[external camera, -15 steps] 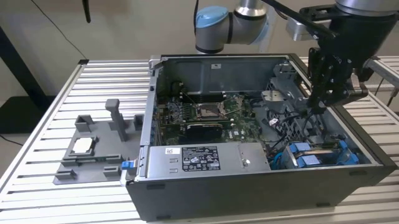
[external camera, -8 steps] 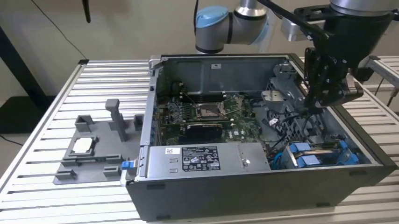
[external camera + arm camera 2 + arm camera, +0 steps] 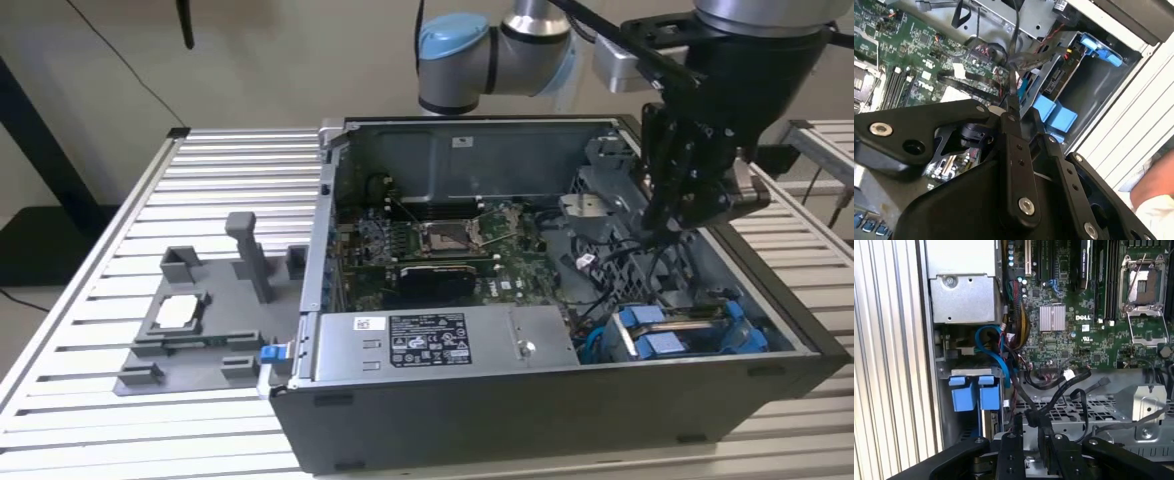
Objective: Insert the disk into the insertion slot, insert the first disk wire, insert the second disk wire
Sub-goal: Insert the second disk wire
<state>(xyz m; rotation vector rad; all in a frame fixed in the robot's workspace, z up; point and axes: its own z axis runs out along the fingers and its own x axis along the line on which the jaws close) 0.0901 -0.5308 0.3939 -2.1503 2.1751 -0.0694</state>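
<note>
The disk's blue carrier (image 3: 678, 331) sits inside the insertion slot (image 3: 755, 334), the grey drive cage at the case's front corner on the exterior view's right. Its blue tabs (image 3: 1055, 113) (image 3: 973, 393) appear in both wrist views, with the disk's connector edge (image 3: 1055, 80) facing the board. My gripper (image 3: 665, 225) hangs inside the open case, above and behind the cage. In both wrist views the gripper (image 3: 1011, 107) (image 3: 1030, 422) is part open at a thin black disk wire (image 3: 1015, 75) (image 3: 1051, 399), a short way from the disk.
The motherboard (image 3: 441, 245) fills the case floor, with loose black and blue cables (image 3: 996, 355) near the cage. A grey power-supply box (image 3: 427, 340) lies along the front. A grey fixture with posts (image 3: 200, 320) stands on the slatted table. A person's arm (image 3: 1154, 187) is beside the table.
</note>
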